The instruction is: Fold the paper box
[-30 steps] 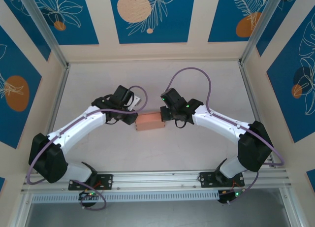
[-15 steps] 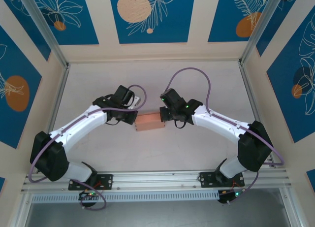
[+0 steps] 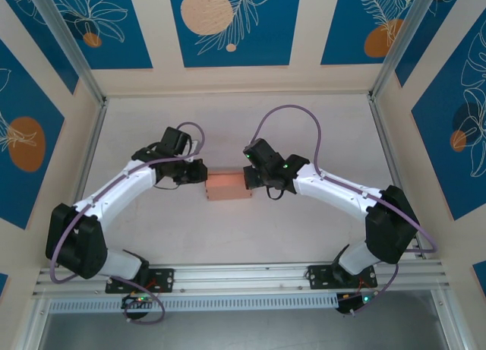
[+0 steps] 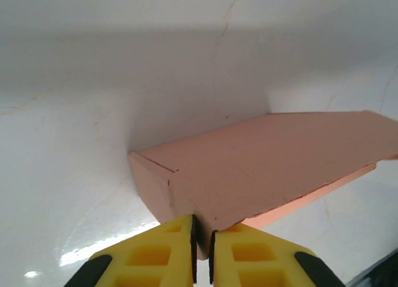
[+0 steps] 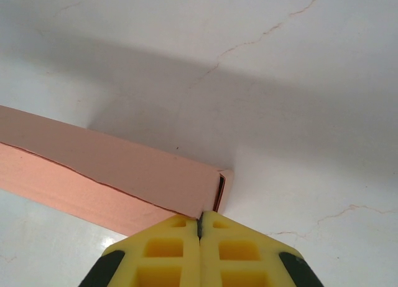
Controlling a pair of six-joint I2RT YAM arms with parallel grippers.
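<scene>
Right, top view first: paper box (image 3: 226,186) lying closed and flat on the white table (image 3: 304,130), mid-workspace, long axis left-right, set between left gripper (image 3: 202,175) at its left end and right gripper (image 3: 247,177) at its right end. Both arms stretched forward, bent inward at the elbow, wrists angled toward each other. Finger detail from the wrist cameras, not from overhead (too small there). Left wrist: yellow fingers (image 4: 180,228) closed to a thin slit, box's near bottom corner pinched in it, folded end face showing. Right wrist: yellow fingers (image 5: 236,234) almost closed, tips pinching the box's end corner, narrow dark seam visible there.
</scene>
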